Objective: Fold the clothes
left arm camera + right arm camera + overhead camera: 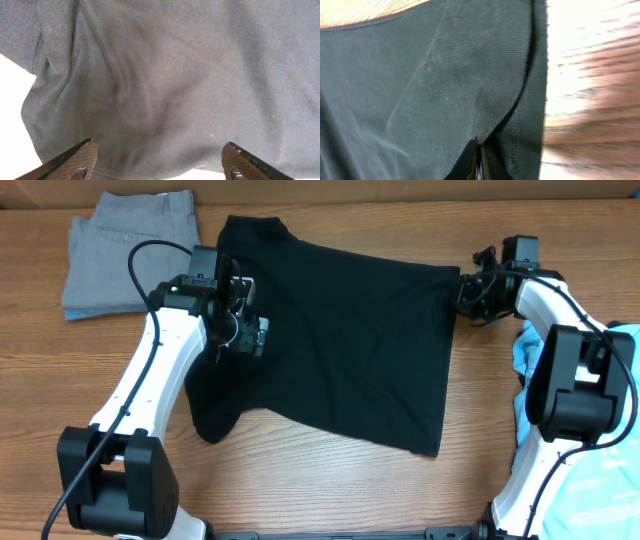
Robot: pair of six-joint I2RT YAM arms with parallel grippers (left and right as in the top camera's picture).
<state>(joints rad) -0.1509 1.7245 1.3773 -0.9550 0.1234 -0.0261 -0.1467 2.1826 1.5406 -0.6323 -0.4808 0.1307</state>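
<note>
Tension explains the pose: the right hand (468, 290), closed tight on the far right hem corner of the black shirt (350, 330) spread mid-way across the surface (330, 490), looks set to let go of it. The left hand (248, 332) hovers wide open above the shirt's left side, gripping nothing.

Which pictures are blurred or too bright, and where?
Overhead: sharp and evenly lit, the black shirt truly black. Left wrist: the shirt looks washed-out grey and the table is burnt to white. Right wrist: the table at the right is smeared and overbright.
</note>
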